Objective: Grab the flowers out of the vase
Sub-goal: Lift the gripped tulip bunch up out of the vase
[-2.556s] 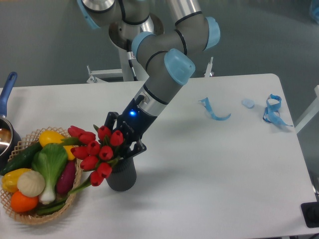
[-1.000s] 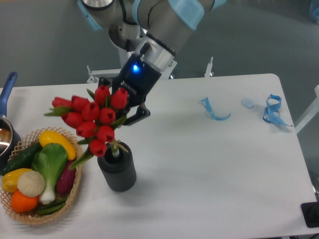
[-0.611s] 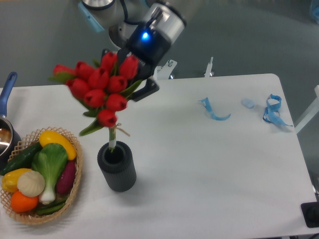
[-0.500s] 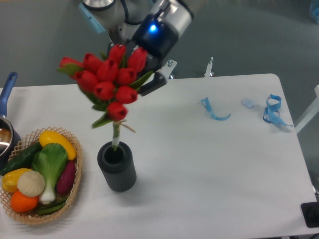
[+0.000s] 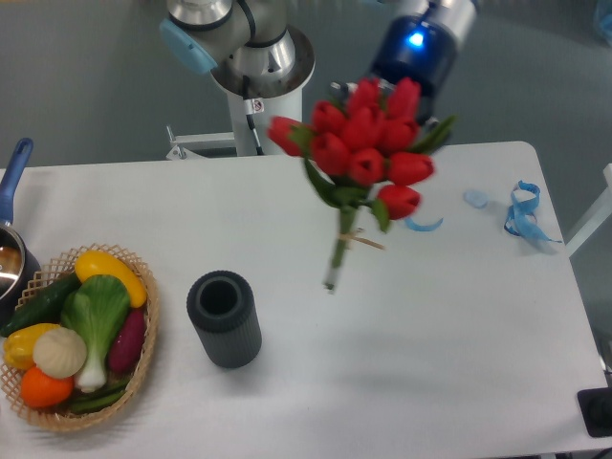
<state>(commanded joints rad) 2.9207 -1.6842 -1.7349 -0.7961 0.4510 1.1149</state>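
The flowers (image 5: 365, 151), a bunch of red tulip buds with green leaves and tied stems, hang in the air above the table's middle, stem end pointing down at about mid-table. My gripper (image 5: 411, 120) is shut on the bunch from behind its top; the fingers are mostly hidden by the buds. The vase (image 5: 225, 318), a dark grey ribbed cylinder, stands upright and empty at the lower left, well apart from the flowers.
A woven basket (image 5: 142, 356) of vegetables sits at the left front edge, with a pot (image 5: 11, 258) and blue handle beside it. Blue ribbon scraps (image 5: 522, 212) lie at the right. The arm's base (image 5: 251, 67) stands behind the table.
The flowers have been lifted fully out of the vase and carried up and to the right. The vase stays in place, now empty.
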